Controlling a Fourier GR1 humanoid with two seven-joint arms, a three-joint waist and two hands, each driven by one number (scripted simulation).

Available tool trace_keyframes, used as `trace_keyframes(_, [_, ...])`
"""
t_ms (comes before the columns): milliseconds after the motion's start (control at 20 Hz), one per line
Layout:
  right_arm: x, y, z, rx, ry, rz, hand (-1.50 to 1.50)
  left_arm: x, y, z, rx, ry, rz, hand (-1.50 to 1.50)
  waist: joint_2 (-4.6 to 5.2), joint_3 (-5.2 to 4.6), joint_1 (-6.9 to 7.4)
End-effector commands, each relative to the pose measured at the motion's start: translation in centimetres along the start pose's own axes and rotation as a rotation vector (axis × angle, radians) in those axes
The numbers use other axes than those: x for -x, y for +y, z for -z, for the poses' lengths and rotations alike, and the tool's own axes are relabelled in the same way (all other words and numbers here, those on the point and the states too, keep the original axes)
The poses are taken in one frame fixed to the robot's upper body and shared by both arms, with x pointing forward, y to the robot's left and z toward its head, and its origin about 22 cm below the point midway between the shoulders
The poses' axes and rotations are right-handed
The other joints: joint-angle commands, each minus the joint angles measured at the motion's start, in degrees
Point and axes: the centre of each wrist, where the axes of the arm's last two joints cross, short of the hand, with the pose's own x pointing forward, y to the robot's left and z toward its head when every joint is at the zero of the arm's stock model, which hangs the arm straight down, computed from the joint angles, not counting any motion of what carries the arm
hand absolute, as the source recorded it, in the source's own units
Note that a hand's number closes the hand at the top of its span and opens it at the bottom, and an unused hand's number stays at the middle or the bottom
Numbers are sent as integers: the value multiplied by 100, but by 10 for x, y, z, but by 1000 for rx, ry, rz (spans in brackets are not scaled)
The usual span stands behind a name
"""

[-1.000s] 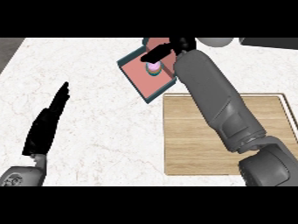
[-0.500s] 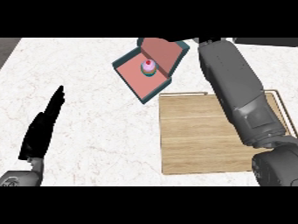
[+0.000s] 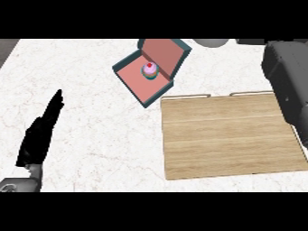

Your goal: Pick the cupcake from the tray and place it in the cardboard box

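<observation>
I looked down on the counter (image 3: 96, 117), a white marbled top that filled most of the view. The next largest thing was the wooden tray (image 3: 230, 135), which lay toward the right edge of the counter with its two handles on the far side. Nothing stood on its boards.

My right arm (image 3: 293, 90) ran along the right edge of the view, over the right side of the tray. Its hand was out of the view, so I could not tell how its fingers stood or whether it held something.

My left hand (image 3: 41, 135) rested near the left edge of the counter, fingers straight and pointing away from me, with nothing in it.

The box (image 3: 149, 70) sat near the far edge of the counter, just beyond the far left corner of the tray, turned at an angle. It had a teal outside and a pink inside, and its lid stood open behind it.

The smallest thing was the cupcake (image 3: 149, 70). It stood upright inside the box, near the hinge, with pink icing and a red dot on top. I judged the task was as good as done.

I judged the cupcake light and soft. The icing would smear easily, so the place to hold it was low, around the wrapper, not the top.
</observation>
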Motion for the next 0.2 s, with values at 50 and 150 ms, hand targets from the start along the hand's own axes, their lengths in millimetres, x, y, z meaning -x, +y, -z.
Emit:
trace_keyframes(50, [12, -63, 5, -9, -10, 4, -150, -3, 3, 2, 4, 6, -2, 0, -7, 1, -8])
trace_keyframes(150, [17, -84, 4, -22, -29, 0, -150, -14, -2, 5, -7, -10, -7, 0, 8, 6, 6])
